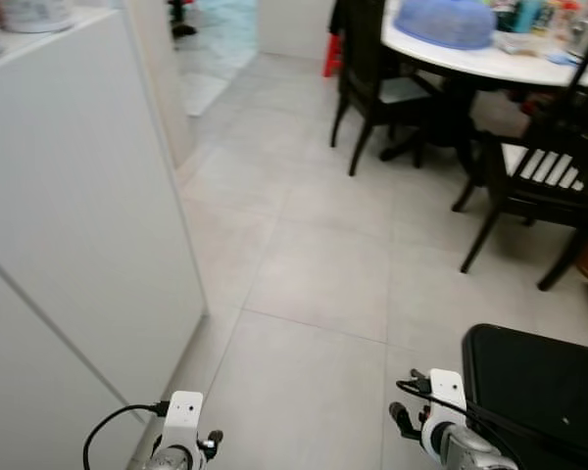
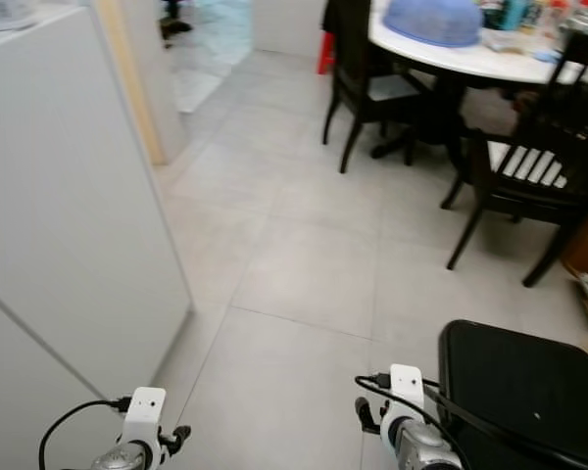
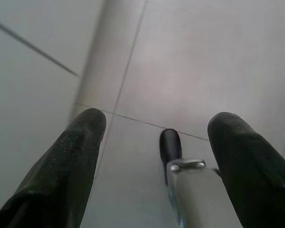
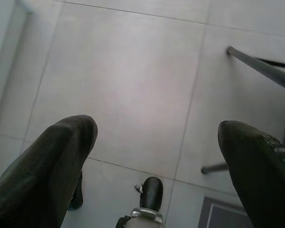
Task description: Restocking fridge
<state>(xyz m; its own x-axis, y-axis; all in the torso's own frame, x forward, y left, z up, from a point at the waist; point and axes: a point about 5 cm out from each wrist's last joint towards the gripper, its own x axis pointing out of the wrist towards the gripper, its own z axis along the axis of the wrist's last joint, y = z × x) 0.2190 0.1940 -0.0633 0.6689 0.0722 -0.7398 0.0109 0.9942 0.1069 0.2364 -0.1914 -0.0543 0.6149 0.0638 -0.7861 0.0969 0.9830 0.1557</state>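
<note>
Left eye view: white cabinet beside left tool; both tools spread, empty, right tool over floor.

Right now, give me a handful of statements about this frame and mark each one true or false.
1. Both grippers are open and empty. True: the left gripper and the right gripper hold nothing, fingers spread above the tiled floor.
2. A blue dome cover sits on the round table. True.
3. The white cabinet stands on the robot's right. False: it is on its left.
4. A red chair stands at the table. False: the chairs are dark.
5. A black seat is beside the right arm. True.
</note>
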